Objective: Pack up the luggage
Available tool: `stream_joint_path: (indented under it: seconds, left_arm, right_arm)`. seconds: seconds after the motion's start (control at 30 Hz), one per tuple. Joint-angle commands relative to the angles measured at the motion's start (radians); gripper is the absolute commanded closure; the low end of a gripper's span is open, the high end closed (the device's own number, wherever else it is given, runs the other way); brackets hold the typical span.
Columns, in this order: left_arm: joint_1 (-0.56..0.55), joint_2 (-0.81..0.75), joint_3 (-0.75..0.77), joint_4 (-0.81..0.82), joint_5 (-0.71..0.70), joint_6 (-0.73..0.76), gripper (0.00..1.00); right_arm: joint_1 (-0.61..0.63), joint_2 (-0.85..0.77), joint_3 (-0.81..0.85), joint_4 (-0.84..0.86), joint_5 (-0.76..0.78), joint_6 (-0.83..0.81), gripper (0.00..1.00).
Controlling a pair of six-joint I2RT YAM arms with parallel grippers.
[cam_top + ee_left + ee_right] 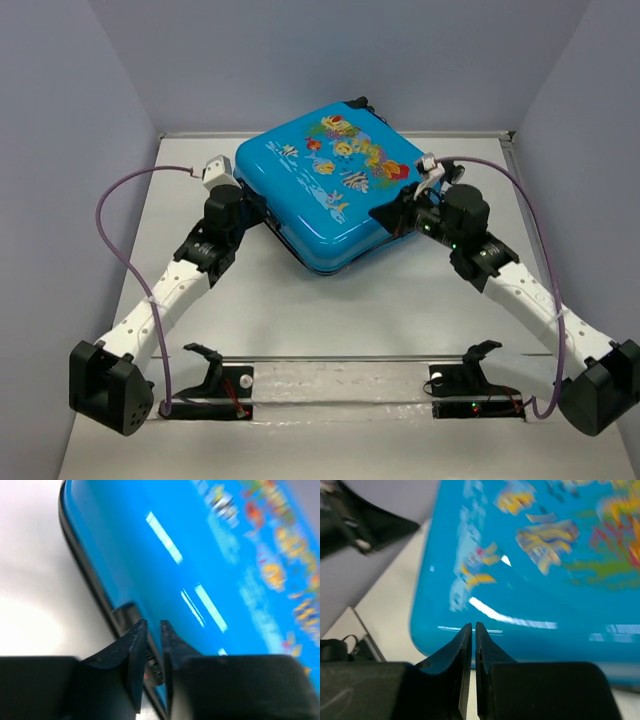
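Reading from the left, my left end effector (pixel 153 625) sits nearly closed at the black zipper edge (pixel 86 562); whether it pinches anything, I cannot tell. The luggage (pixel 325 190) lies shut, fish print up, midway along the counter's (pixel 330 320) far edge. Its shell looks stiff and slippery, so I'd take the rim. My right end effector (pixel 473 626) is closed, empty, beside its right side.

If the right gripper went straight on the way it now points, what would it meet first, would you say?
Most likely the luggage: the right gripper points at its blue shell near a rounded corner, though the gap is unclear.
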Motion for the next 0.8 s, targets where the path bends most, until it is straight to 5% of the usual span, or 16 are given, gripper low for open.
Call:
stream_joint_path:
  seconds: [0.0, 0.17, 0.23, 0.33, 0.4, 0.43, 0.53, 0.77]
  left_arm:
    - [0.009, -0.138, 0.111, 0.169, -0.135, 0.051, 0.62]
    - [0.182, 0.027, 0.352, 0.119, 0.042, 0.074, 0.43]
    - [0.26, 0.18, 0.467, 0.076, 0.172, 0.074, 0.36]
    - [0.317, 0.376, 0.631, 0.005, 0.216, 0.107, 0.27]
    - [0.348, 0.505, 0.697, 0.001, 0.262, 0.117, 0.27]
    - [0.364, 0.557, 0.745, -0.031, 0.299, 0.119, 0.27]
    - [0.406, 0.786, 0.998, -0.16, 0.354, 0.156, 0.27]
    - [0.45, 1.193, 1.539, -0.237, 0.605, 0.214, 0.23]
  right_arm:
    - [-0.006, -0.11, -0.109, -0.098, 0.363, 0.1, 0.87]
    - [-0.021, -0.081, -0.109, -0.213, 0.56, 0.181, 0.63]
    - [-0.032, -0.101, -0.12, -0.219, 0.6, 0.206, 0.38]
    - [-0.085, -0.117, -0.126, -0.237, 0.619, 0.212, 0.3]
    - [-0.127, -0.112, -0.134, -0.247, 0.603, 0.215, 0.41]
    - [-0.151, -0.105, -0.137, -0.248, 0.591, 0.215, 0.64]
    - [-0.252, -0.048, -0.139, -0.247, 0.551, 0.215, 0.93]
    - [-0.392, 0.08, -0.108, -0.188, 0.477, 0.197, 0.93]
